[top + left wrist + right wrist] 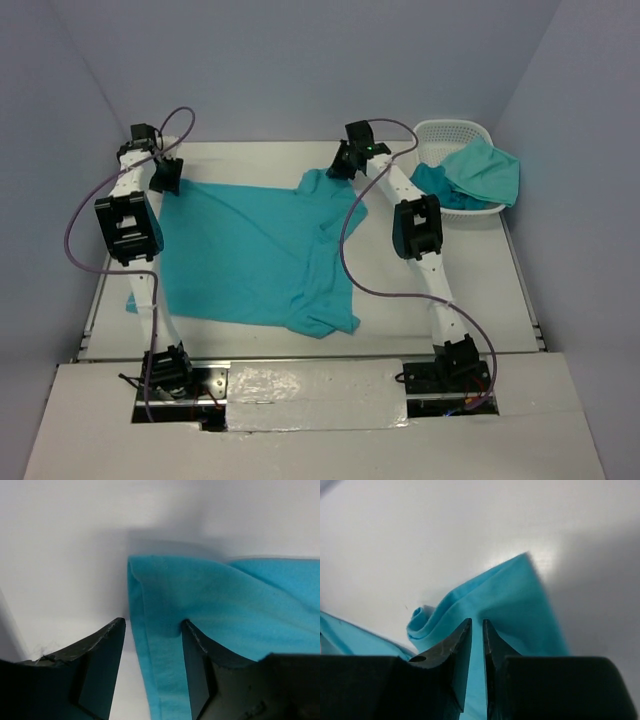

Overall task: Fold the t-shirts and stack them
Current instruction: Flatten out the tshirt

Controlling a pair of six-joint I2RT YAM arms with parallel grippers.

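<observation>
Right gripper (476,622) pinches a thin fold at the far corner of the shirt (250,250) spread on the counter (480,290), left gripper (153,621) open astride its hem; we risk a lopsided, slipping lift.

I count three t-shirts in all: one spread t-shirt (240,250) on the table (480,290), of which there is just one, and two more in the single white basket (445,130), a greener t-shirt (487,168) and a bluer t-shirt (437,185). I have two arms, my left arm (128,228) and my right arm (418,228). That makes two grippers, my left gripper (166,180) and my right gripper (340,166), with two fingers each, four altogether. Two purple cables run along the arms, a left cable (75,215) and a right cable (345,240).
</observation>
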